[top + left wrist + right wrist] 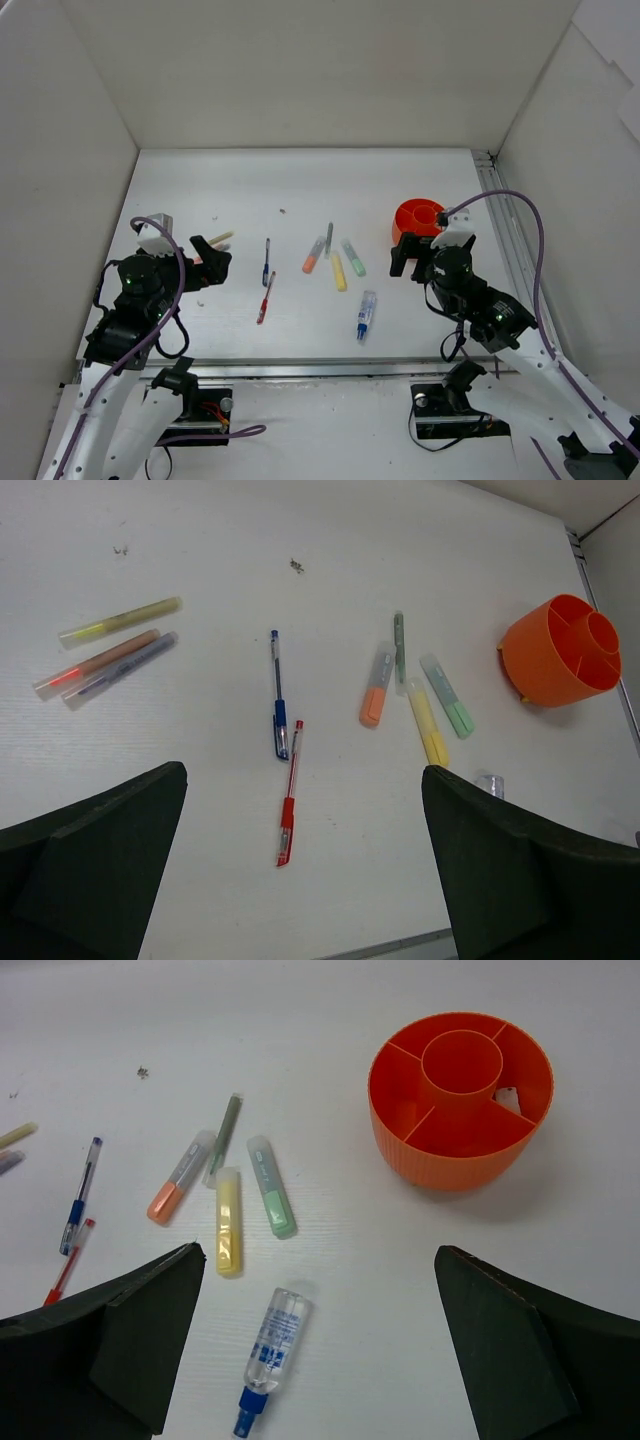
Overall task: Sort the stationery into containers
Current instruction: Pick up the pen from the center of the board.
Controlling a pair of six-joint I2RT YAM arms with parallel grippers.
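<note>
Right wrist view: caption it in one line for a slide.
Open right end effector above scattered highlighters, a blue-capped clear bottle and the orange divided cup on a white table.

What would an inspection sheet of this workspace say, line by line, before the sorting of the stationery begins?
Surface: white table, flat, no spill seen.
Job's things: orange divided cup at far right, upright, no pen seen inside; orange highlighter, yellow highlighter, green highlighter and grey pen together at centre; blue pen and red pen to their left; blue-capped clear bottle nearest the arms; three slim markers at far left.
Clutter: small dark specks on the table.
Pincers: left pincer and right pincer open, holding nothing.
Cables: purple cables along both arms, clear of the stationery.
Surroundings: white walls on three sides; metal rail at right edge.
</note>
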